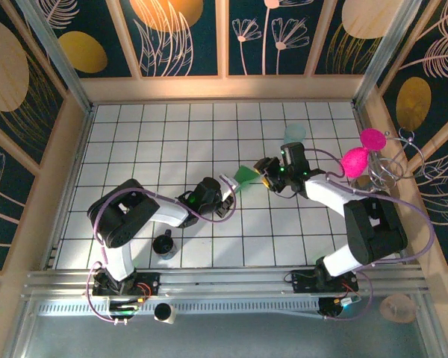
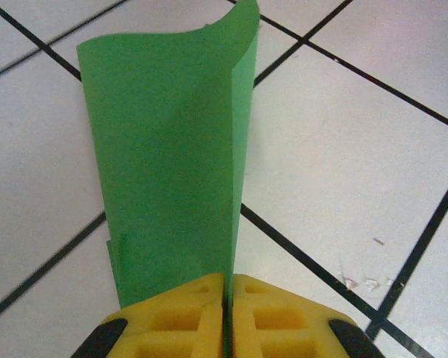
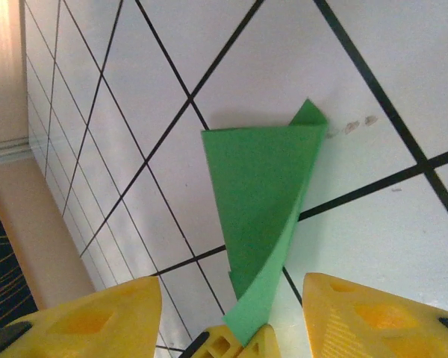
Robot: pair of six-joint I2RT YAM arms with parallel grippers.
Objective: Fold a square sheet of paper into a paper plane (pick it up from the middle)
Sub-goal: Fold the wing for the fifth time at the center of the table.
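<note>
The square sheet of paper [image 1: 246, 174] is bright green and folded along a crease into a tapering, curling shape. It is held just above the tiled table, near the middle. My left gripper [image 2: 228, 282] is shut on its near edge, the yellow pads pressed together with the folded paper [image 2: 164, 164] rising away from them. In the top view the left gripper [image 1: 230, 188] sits just left of the paper. My right gripper [image 1: 266, 180] is at the paper's right side. It stands open [image 3: 231, 280], its yellow fingers [image 3: 97, 321] wide on either side of the paper [image 3: 261, 186], not touching it.
A pale teal translucent cup [image 1: 294, 133] stands behind the right gripper. A small black cup [image 1: 163, 245] sits near the left arm's base. A pink object [image 1: 361, 151] hangs on a wire stand at the right wall. Wooden walls ring the white tiled table [image 1: 157, 142].
</note>
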